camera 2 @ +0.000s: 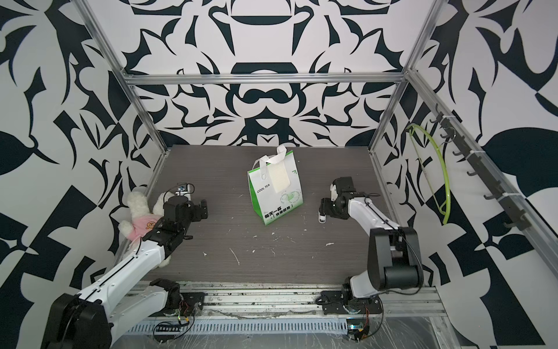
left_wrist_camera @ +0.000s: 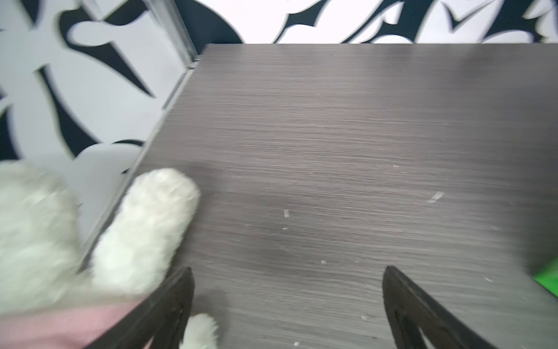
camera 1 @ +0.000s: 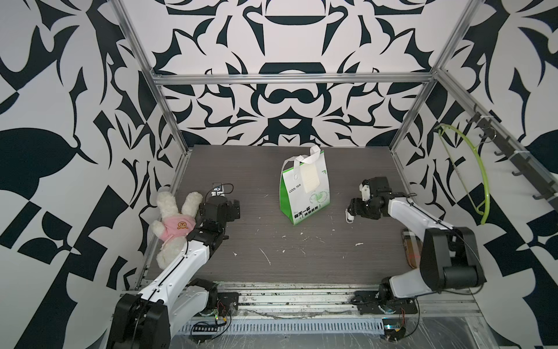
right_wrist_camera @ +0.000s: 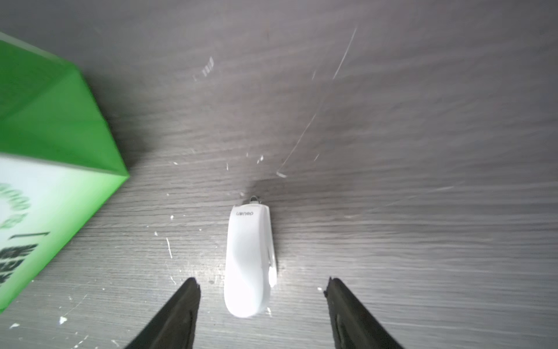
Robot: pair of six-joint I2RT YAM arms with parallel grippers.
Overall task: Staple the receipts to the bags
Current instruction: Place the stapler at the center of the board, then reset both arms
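Bag (camera 1: 305, 193) upright, receipt (camera 1: 310, 178) on its front face; beside the bag, right claw (right_wrist_camera: 262, 282), jaws apart, frames the free-lying stapler (right_wrist_camera: 247, 263): best withdrawn straight, nudging neither; left claw (left_wrist_camera: 289, 269) likewise apart, empty

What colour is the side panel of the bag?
Bright green. The bag shows it best in the right wrist view, where the side panel is close up.

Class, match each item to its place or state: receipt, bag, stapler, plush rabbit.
Items: 1 receipt; 2 bag; 3 stapler; 4 plush rabbit.
States: A slumped beside the open left tool; B lying between the tips of the open right tool; C standing upright on the table; D flat on the bag's front, below its handles.
Pairs: 1-D, 2-C, 3-B, 4-A.
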